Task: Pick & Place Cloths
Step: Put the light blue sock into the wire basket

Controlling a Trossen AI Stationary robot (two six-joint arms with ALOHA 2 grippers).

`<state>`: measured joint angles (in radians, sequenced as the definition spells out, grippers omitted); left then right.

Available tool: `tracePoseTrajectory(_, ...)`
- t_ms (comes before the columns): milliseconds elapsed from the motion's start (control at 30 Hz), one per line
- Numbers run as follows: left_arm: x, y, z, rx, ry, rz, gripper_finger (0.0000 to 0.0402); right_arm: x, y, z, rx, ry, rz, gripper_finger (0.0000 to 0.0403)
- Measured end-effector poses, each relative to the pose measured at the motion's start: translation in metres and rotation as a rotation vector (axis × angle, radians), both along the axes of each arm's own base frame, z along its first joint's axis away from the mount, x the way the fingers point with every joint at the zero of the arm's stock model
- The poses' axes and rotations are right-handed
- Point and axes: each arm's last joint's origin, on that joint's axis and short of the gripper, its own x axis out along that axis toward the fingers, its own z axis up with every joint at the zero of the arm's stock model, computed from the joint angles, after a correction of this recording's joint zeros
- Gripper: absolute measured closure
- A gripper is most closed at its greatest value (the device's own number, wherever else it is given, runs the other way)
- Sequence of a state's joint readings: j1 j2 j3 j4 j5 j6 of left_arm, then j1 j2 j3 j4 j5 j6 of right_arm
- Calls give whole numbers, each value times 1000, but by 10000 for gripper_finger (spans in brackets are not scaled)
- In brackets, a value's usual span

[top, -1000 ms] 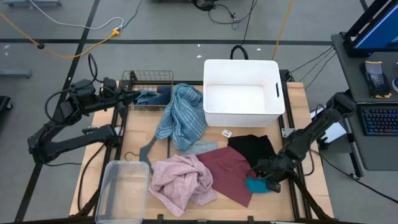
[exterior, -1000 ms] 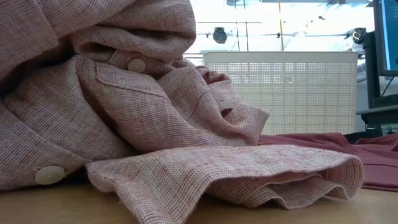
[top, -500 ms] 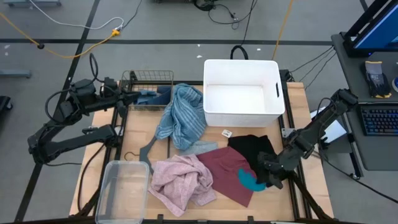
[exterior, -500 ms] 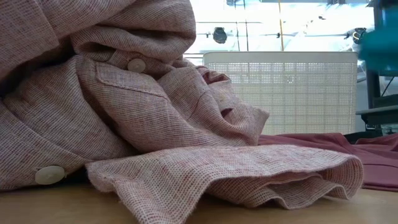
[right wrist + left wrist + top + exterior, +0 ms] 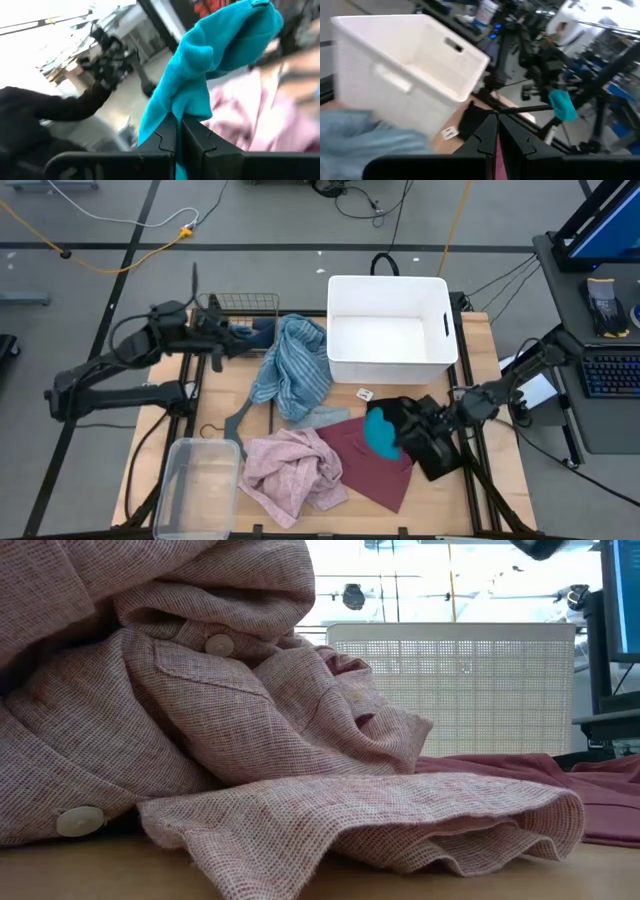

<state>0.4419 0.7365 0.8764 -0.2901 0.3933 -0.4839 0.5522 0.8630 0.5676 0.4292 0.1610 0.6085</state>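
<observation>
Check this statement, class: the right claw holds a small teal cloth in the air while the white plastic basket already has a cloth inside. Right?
Not quite. The high view shows the white plastic basket empty. The right claw does hold the small teal cloth in the air, as the right wrist view confirms.

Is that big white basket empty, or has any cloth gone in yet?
Empty. The high view shows only the bare floor of the white basket; the teal cloth hangs from the right gripper.

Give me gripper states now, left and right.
Left gripper: shut, holding nothing, raised near the wire basket.
Right gripper: shut on the teal cloth, lifted above the maroon cloth.
</observation>
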Motion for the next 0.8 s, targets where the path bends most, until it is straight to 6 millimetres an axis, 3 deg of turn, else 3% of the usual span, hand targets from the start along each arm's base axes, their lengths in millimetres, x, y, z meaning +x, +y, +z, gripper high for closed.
tracePoseTrajectory(133,22,-3,4,27,-75,-71,382,10,-11,23,-130,-111,-86,402)
tracePoseTrajectory(367,55,-12,5,14,-165,-169,382,28,-25,71,-507,-268,-231,401)
tracePoseTrajectory(567,76,-18,3,-2,-220,-223,382,50,-32,97,-819,-184,-303,399)
tracePoseTrajectory(800,93,-19,-1,-28,-255,-243,353,84,-33,107,-1197,-59,-280,400)
